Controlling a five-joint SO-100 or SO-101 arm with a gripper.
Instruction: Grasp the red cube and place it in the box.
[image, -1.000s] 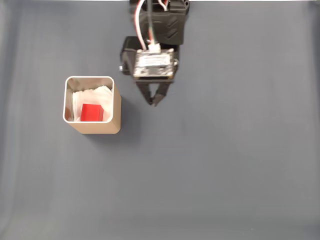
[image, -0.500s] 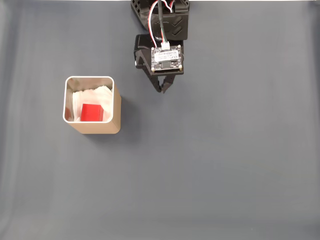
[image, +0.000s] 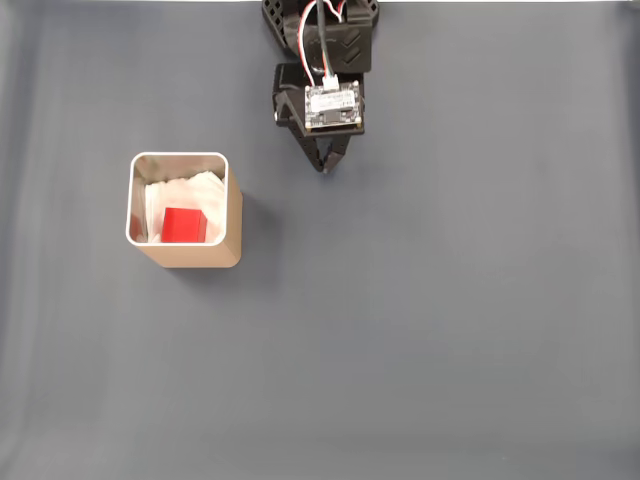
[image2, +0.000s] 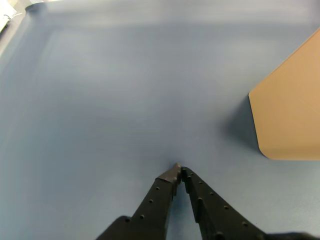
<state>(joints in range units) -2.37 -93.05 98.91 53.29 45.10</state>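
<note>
One red cube (image: 183, 224) is sitting inside the box (image: 232, 205) on white paper lining (image: 190, 189), at the left of the fixed view — the placing step is looking finished. To the right, well apart from the box, the gripper (image: 323, 169) is hanging over bare grey table (image: 450, 320), its fingers pressed tip to tip and gripping nothing; the wrist view is showing the same (image2: 177, 171). Next move, by my reckoning — nothing beyond parking the arm.
</note>
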